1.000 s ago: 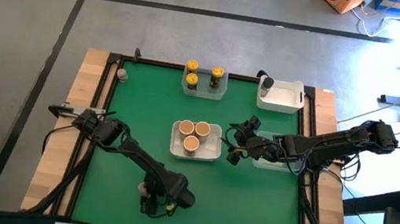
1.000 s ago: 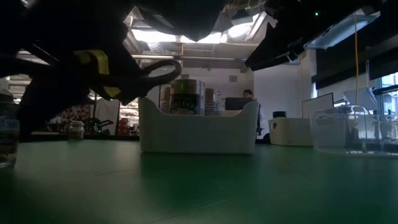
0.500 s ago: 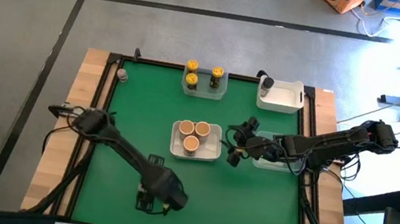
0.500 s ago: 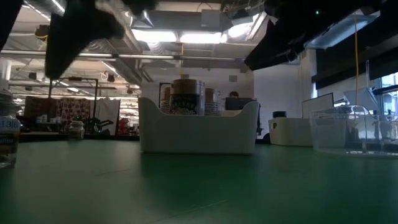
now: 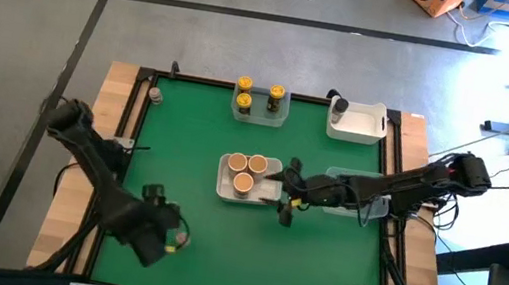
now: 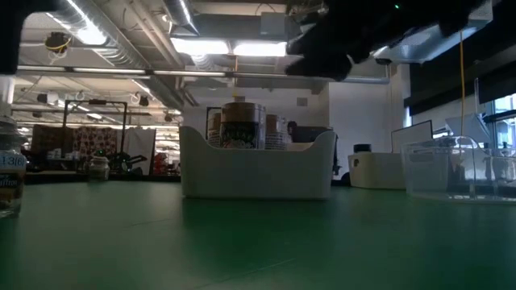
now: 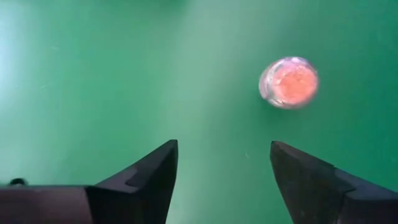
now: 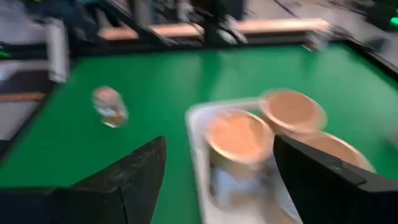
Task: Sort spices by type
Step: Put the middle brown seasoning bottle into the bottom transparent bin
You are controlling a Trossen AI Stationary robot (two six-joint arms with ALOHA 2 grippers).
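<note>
Over smooth green felt, spread left end effector (image 7: 221, 171) near round clear jar (image 7: 288, 82).

No lettering reads clearly: the small clear jar with a blue label (image 6: 10, 181) at the low view's left edge shows print (too blurred to spell out).

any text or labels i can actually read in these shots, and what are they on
None can be read for certain.
Jar at the low view's left edge: white lettering on a blue label, cut off and too blurred to read.
Jar in the white tub: a patterned label, print too small to read.
Jars seen from above, such as those in the middle tub: only caps show, no lettering.
Jar under the left pincer: only its orange cap shows.
</note>
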